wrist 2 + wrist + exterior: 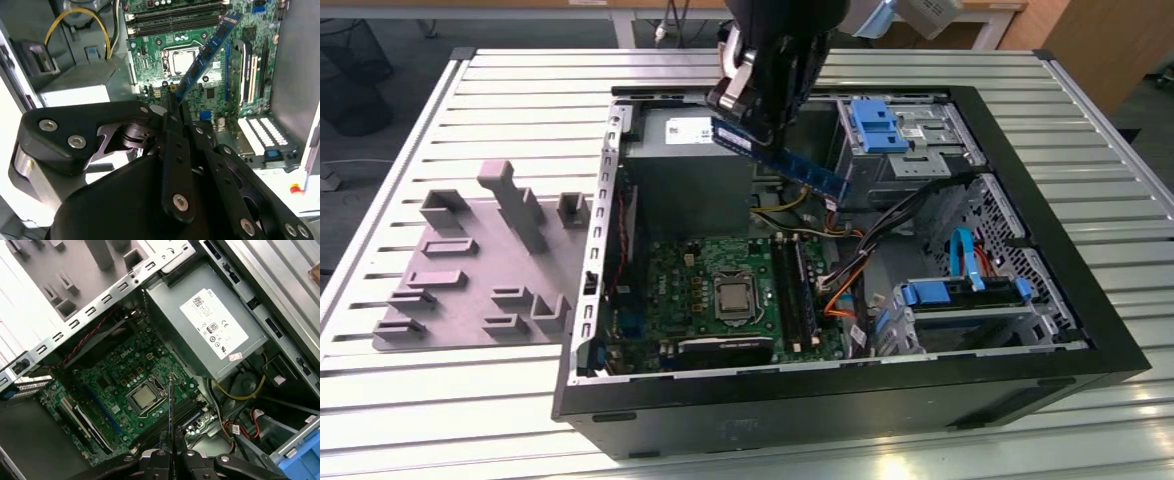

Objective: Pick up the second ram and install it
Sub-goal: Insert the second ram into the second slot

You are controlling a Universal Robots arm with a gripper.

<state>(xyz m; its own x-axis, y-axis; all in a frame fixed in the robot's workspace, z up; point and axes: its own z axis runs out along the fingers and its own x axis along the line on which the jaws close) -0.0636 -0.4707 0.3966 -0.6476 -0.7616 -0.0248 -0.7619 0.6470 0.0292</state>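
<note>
Above an open computer case (1067, 330) lying on a slatted metal worktop (494, 400), the black gripper (750, 122) holds the second ram (790, 160) in mid-air, its jaws clenched near the middle of the stick. In the exterior view the blue-green board slants down from the jaws toward the exterior view's right, its long axis tilted and its lower end hanging over the yellow and black cables, clear of the green motherboard (720, 280) below. The second wrist view shows the same stick (207, 50) running away from the gripper (172, 107) across the processor socket (181, 60), with its far tip near the long black memory slots (175, 15). In the first wrist view it appears edge-on as a thin dark line (170, 410) rising from the gripper (170, 452) over the socket (144, 397). The held part is hidden inside the jaws (the chips along the stick are hard to make out). A grey parts fixture (480, 270) sits on the worktop at the exterior view's left, and the grey power supply (205, 325) lies beside the board.
</note>
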